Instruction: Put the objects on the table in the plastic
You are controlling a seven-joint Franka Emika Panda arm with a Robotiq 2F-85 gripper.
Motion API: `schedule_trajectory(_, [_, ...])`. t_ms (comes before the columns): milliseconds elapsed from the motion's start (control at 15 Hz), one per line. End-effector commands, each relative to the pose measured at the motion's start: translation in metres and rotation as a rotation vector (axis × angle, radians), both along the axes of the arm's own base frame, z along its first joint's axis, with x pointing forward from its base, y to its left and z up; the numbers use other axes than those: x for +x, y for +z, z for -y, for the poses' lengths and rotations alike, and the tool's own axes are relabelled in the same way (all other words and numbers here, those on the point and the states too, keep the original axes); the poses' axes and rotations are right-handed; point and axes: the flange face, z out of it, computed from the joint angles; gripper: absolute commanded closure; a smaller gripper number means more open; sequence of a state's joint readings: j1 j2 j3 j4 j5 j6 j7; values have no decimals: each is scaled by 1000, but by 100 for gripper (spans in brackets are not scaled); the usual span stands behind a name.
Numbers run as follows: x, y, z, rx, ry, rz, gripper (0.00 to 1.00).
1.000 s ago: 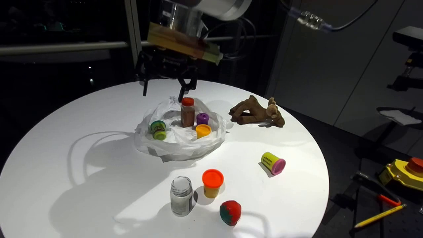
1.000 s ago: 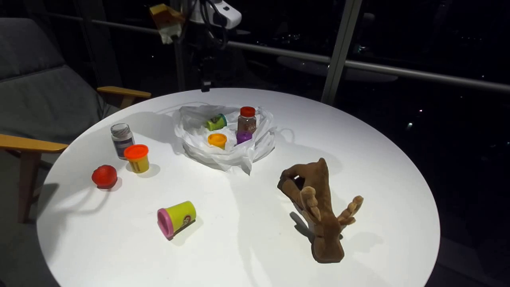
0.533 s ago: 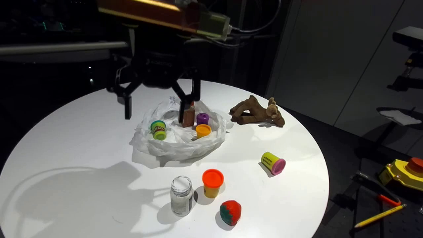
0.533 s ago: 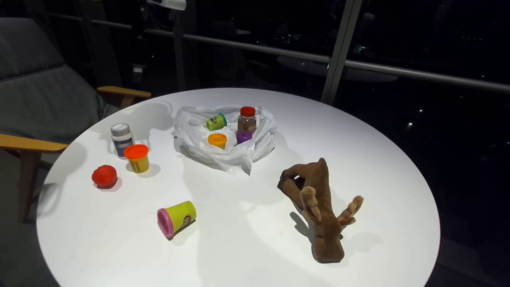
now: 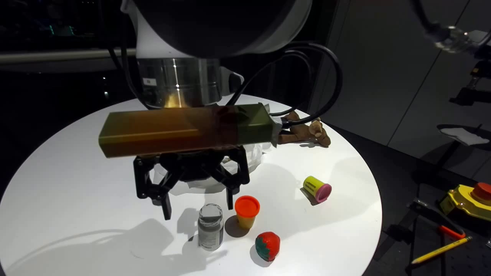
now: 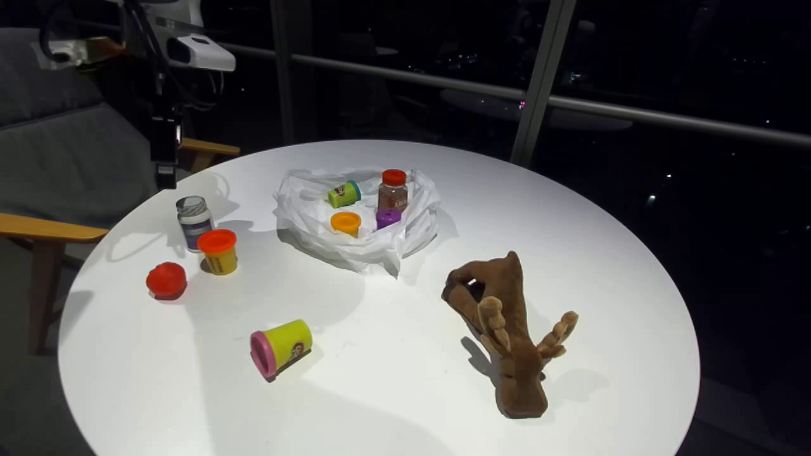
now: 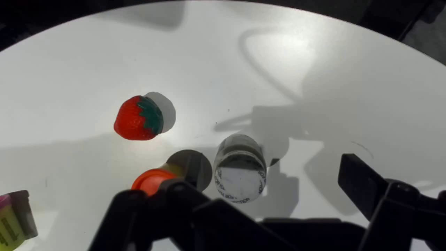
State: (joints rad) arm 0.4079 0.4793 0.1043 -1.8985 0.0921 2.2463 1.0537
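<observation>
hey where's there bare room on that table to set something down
In an exterior view, bare table lies between the pink-lidded tub and the brown plush toy, and right of the plastic bag, behind that toy. It's crowded where the jar, red-orange-lidded tub and strawberry cluster, with the open gripper near the jar.

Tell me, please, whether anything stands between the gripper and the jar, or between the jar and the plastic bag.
Nothing visible stands between the open gripper and the jar, though the orange-lidded tub close beside the jar may crowd the grasp. No obstacle shows between the jar and the bag.
</observation>
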Motion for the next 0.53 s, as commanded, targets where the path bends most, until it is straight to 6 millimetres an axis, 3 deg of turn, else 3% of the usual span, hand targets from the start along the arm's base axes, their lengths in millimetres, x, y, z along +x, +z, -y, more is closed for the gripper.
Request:
schedule_trajectory(0, [-8, -7, 8, -41, 2, 3, 0])
schedule_trajectory(467, [-5, -28, 41, 4, -34, 33, 0])
